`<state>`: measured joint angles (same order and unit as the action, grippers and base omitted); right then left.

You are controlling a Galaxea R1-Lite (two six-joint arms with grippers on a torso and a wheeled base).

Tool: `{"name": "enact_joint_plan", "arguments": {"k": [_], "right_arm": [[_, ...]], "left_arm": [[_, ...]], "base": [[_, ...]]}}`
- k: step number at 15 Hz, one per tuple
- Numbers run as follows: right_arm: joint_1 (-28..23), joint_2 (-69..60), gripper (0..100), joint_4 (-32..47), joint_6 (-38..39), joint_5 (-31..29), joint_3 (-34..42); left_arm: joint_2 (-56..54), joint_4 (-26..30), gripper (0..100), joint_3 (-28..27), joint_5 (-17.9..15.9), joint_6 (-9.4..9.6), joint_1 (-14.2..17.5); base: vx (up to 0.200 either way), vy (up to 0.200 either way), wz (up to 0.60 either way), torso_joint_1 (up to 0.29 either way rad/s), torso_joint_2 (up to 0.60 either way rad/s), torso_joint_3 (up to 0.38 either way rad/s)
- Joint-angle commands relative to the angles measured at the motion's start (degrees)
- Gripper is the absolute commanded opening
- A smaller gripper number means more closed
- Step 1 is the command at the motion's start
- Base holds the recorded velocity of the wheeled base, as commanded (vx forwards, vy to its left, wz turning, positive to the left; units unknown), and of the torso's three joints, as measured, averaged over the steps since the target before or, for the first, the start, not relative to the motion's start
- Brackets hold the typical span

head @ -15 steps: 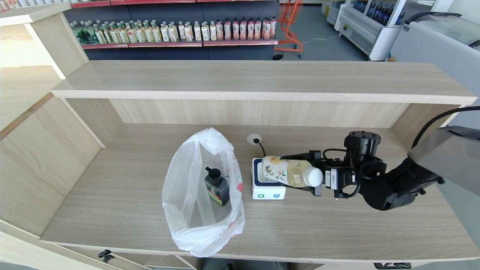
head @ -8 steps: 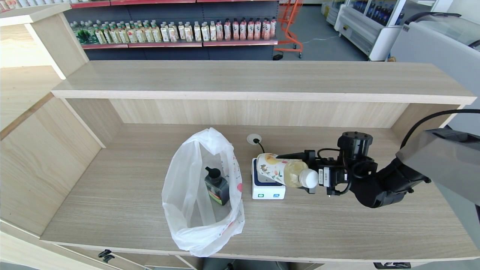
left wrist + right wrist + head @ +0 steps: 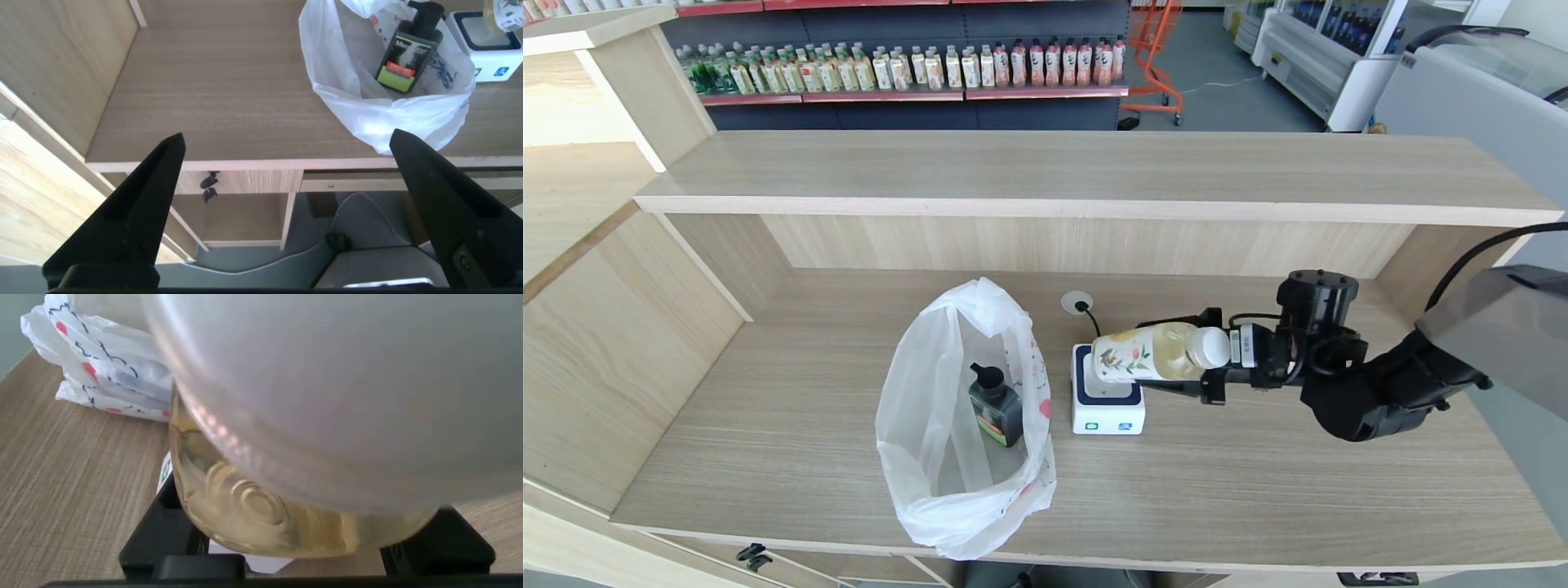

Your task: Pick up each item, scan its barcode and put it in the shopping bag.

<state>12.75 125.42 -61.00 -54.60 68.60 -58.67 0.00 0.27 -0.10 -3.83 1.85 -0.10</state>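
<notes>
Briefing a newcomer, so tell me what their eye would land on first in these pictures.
First, the drink bottle held sideways in the right gripper, over the white scanner at the middle of the wooden counter. Next, the white shopping bag standing open beside the scanner, on the robot's left of it, with a black bottle already inside.

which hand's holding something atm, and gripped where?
Right hand holds the bottle, sideways over the scanner, gripped across its clear upper half near the cap end. Left hand open, empty.
</notes>
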Motion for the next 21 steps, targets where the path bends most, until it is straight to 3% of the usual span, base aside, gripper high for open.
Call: {"name": "enact_joint_plan", "arguments": {"k": [1,3,5,8,11,13,21], "right_arm": [[-2.64,-13.97,0,-0.61,12.94,0.31,5.59],[-5.54,-23.99,0,-0.61,21.38,-0.22,13.85],[-8.36,-28.83,0,-0.43,22.61,-3.29,20.70],[-7.04,-34.10,0,-0.43,32.10,-8.83,26.68],[4.48,-38.14,0,-0.43,53.63,-34.58,26.24],[9.22,-39.20,0,-0.17,58.73,-44.07,25.45],[11.51,-39.72,0,2.03,60.31,-45.92,25.98]], "left_arm": [[0.00,0.00,100,0.01,-0.04,-0.01,0.01],[0.09,0.00,100,0.01,-0.04,-0.01,0.01],[0.09,0.00,100,0.01,-0.04,-0.01,0.01],[0.09,0.00,100,0.01,-0.04,-0.01,0.01],[0.09,0.00,100,0.01,0.05,-0.01,0.01],[0.00,0.00,100,0.01,-0.04,-0.01,0.01],[0.09,0.00,100,0.01,-0.04,-0.01,0.01]], "base": [[0.000,0.000,0.00,0.000,0.00,0.000],[0.000,0.000,0.00,0.000,0.00,0.000],[0.000,0.000,0.00,0.000,0.00,0.000],[0.000,0.000,0.00,0.000,0.00,0.000],[0.000,0.000,0.00,0.000,0.00,0.000],[0.000,0.000,0.00,0.000,0.00,0.000],[0.000,0.000,0.00,0.000,0.00,0.000]]}}
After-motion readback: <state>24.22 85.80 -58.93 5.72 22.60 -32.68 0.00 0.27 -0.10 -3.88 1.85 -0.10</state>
